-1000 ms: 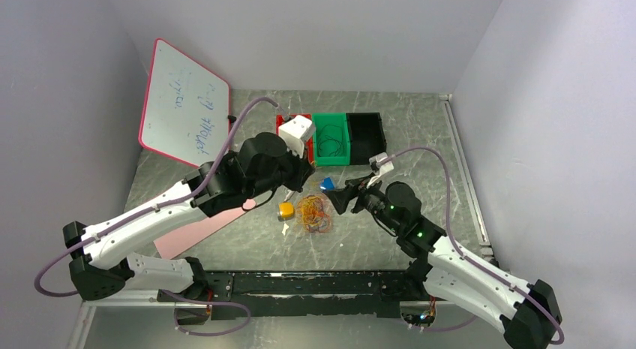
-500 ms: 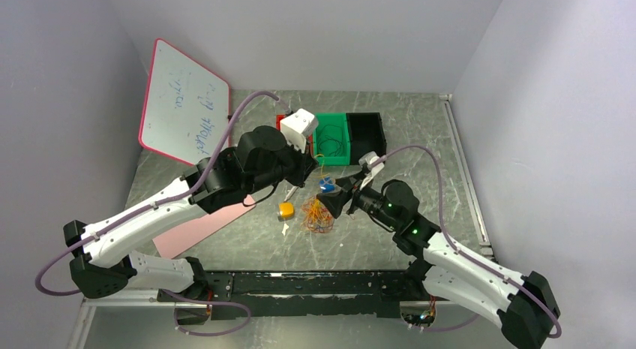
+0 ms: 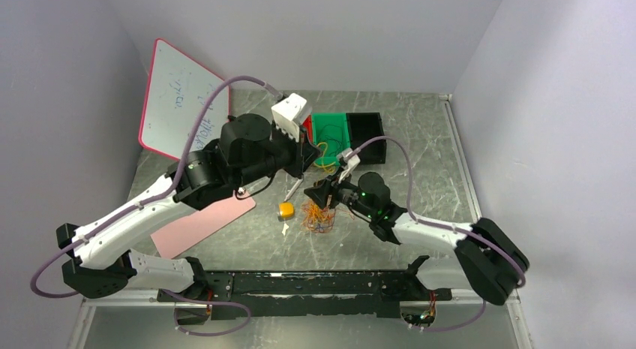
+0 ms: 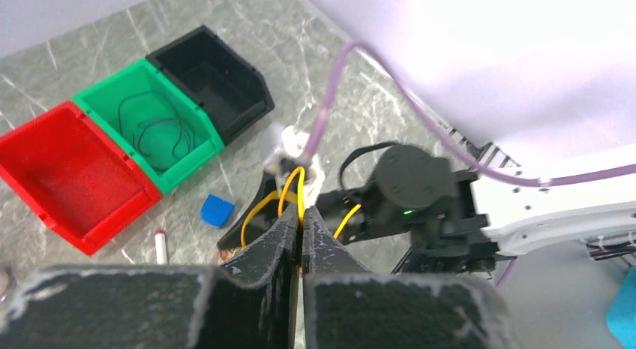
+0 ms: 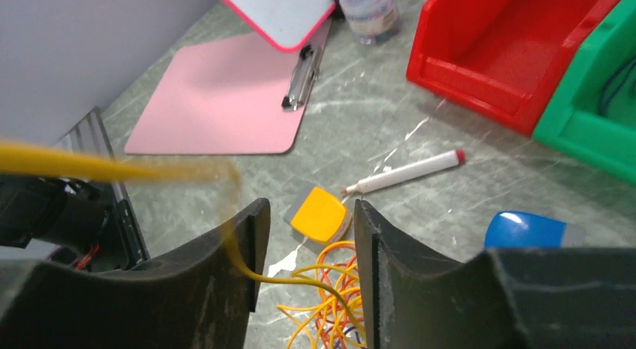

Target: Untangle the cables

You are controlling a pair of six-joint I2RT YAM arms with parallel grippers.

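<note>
Left tool [image 4: 300, 218]: fingers pressed together, pinching one yellow strand of the cables [image 3: 318, 214]. Right tool [image 5: 304, 221]: fingers spread, low over the heap, a yellow strand against one finger. Heap lies on bench [image 3: 442, 169], beside yellow block [image 3: 286, 209].

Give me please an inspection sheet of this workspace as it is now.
Surface: grey marbled table, white marks.
Job's things: orange-yellow cable tangle on table; dark cable in green bin.
Clutter: yellow block, marker, blue piece, pink clipboard, jar.
Grippers: left gripper shut on yellow cable; right gripper open over tangle.
Cables: lilac arm hoses arch free of the table.
Surroundings: whiteboard, red bin, black bin, plain walls.
</note>
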